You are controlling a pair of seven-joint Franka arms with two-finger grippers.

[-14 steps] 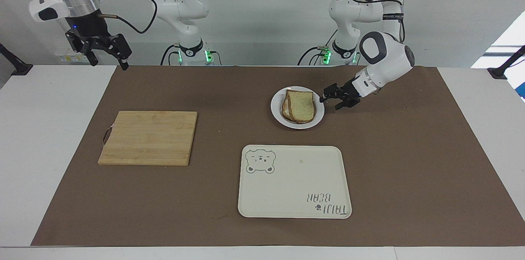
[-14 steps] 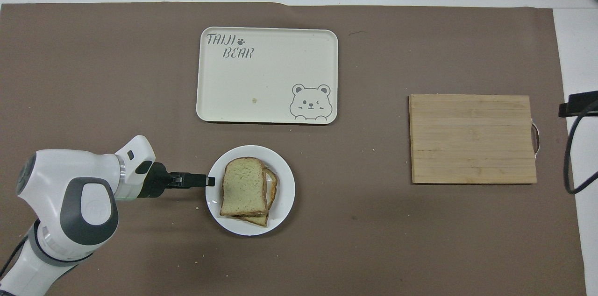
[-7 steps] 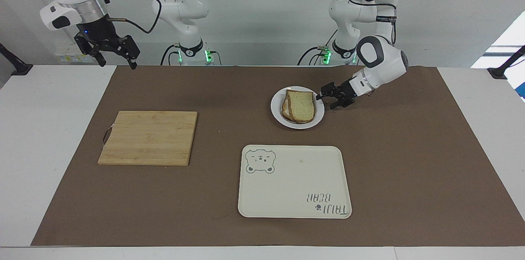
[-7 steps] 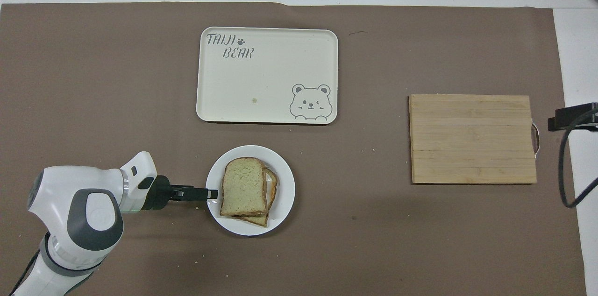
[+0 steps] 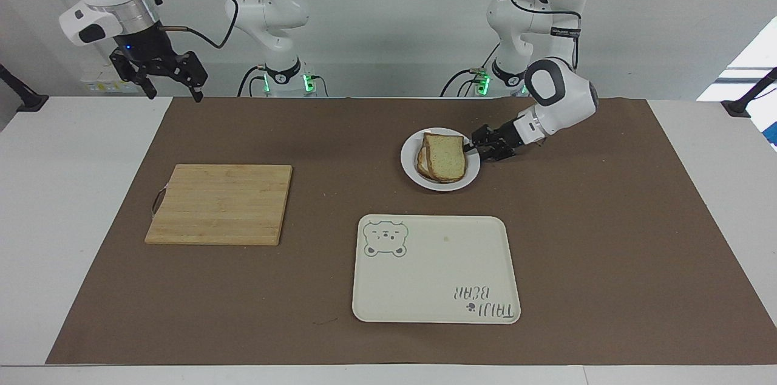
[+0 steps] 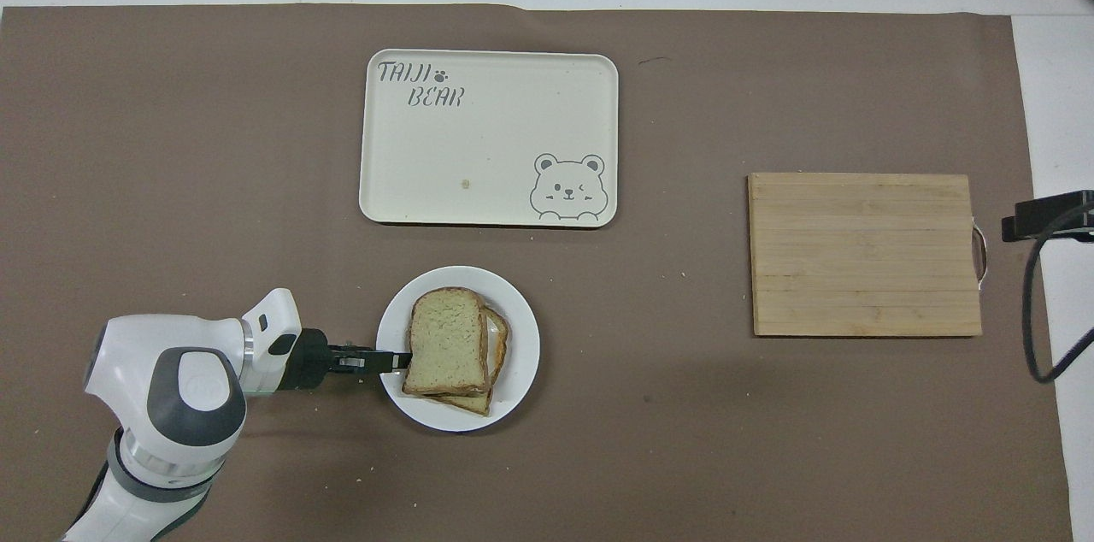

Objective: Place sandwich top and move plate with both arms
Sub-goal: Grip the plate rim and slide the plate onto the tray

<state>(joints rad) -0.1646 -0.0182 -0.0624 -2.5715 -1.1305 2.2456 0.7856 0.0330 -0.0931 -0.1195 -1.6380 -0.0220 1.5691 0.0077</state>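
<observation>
Left end effector (image 5: 472,146) low at the plate (image 5: 425,178) rim, jaw state unclear; could nudge the sandwich top (image 5: 445,158) off. Right end effector (image 5: 162,76) waits, wide.

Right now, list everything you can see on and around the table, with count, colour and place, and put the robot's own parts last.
plate: one, white, round, on the mat toward the left arm's end, nearer to the robots than the tray.
sandwich top: one, pale speckled with brown crust, on the stack of bread on the plate.
tray: one, cream, bear drawing, farther from the robots than the plate.
cutting board: one, light wood, toward the right arm's end.
mat: one, brown, covering the white table.
left gripper: one, black, at the plate's rim beside the bread.
right gripper: one, black, raised over the mat's side edge, waiting, fingers open.
</observation>
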